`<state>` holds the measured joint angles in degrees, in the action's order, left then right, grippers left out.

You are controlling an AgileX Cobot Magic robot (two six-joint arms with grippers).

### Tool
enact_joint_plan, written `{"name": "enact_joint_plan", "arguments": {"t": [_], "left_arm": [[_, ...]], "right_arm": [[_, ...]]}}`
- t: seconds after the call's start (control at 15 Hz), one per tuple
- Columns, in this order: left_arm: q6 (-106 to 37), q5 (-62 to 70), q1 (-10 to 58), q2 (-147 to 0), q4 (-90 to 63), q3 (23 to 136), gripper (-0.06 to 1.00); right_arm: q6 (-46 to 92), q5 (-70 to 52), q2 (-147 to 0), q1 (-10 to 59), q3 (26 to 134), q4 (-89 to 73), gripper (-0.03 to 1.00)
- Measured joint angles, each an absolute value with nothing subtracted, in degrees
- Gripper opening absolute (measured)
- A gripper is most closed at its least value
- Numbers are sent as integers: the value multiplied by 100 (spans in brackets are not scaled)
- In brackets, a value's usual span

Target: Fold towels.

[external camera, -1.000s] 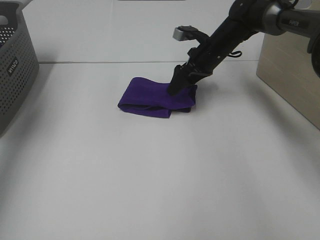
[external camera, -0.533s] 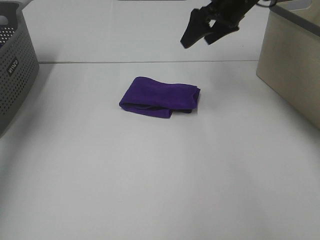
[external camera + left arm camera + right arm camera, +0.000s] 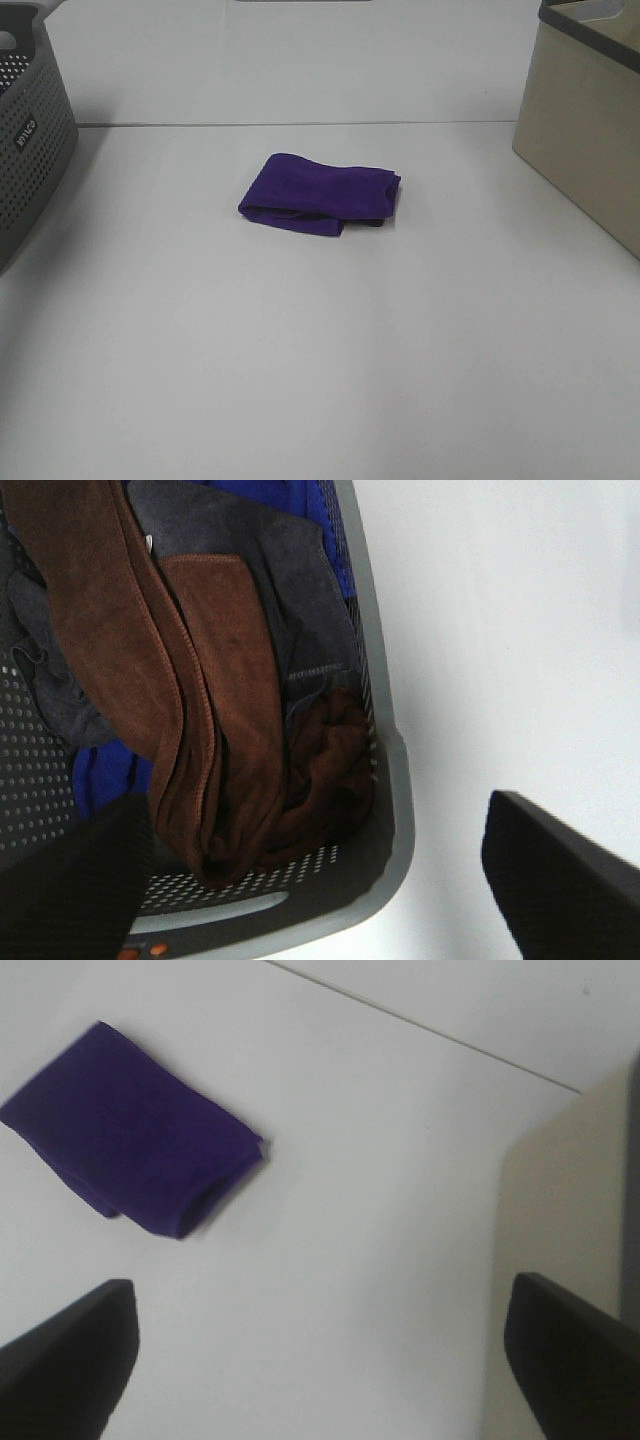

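Note:
The deep purple towel (image 3: 320, 195) lies folded into a small bundle on the white table, a little behind the middle; no tag shows. It also shows in the right wrist view (image 3: 130, 1145), well below my right gripper (image 3: 320, 1355), which is open and empty with fingertips (image 3: 70, 1355) spread wide. My left gripper (image 3: 320, 880) is open and empty above the grey basket (image 3: 385, 780). Neither arm shows in the exterior high view.
The grey perforated basket (image 3: 30, 130) stands at the far left and holds brown, grey and blue cloths (image 3: 200, 680). A beige bin (image 3: 590, 130) stands at the right edge; its wall shows in the right wrist view (image 3: 560, 1220).
My right gripper let go of the folded towel, rose up and back, and left the exterior high view. The towel stays put.

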<state>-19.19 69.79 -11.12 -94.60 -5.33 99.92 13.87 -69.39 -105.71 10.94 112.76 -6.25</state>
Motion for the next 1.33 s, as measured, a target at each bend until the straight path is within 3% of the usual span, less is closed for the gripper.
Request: {"name": "enact_joint_plan", "arguments": {"t": [0.33, 0.47, 0.53, 1.07, 1.2, 1.33], "left_arm": [[-1679, 6979, -1112, -7678, -367, 8915, 82], [-1633, 6956, -1112, -6669, -338, 8165, 82], [-1616, 6933, -1112, -5752, -338, 7271, 82], [-1484, 5500, -1112, -2744, -292, 4234, 82], [-1478, 5472, -1112, -2051, -636, 3673, 82], [-1478, 5546, -1008, -1587, -785, 3495, 82]], "right_arm": [[498, -6944, -7815, -29, 8646, -418, 96], [476, -6956, -6497, -298, 7563, -401, 96], [481, -6961, -5180, -332, 6578, -413, 96], [630, -5804, -1238, -332, 3610, -453, 96], [682, -6148, -74, -332, 3180, -584, 96], [848, -6549, 29, -332, 3168, -584, 96]]}}
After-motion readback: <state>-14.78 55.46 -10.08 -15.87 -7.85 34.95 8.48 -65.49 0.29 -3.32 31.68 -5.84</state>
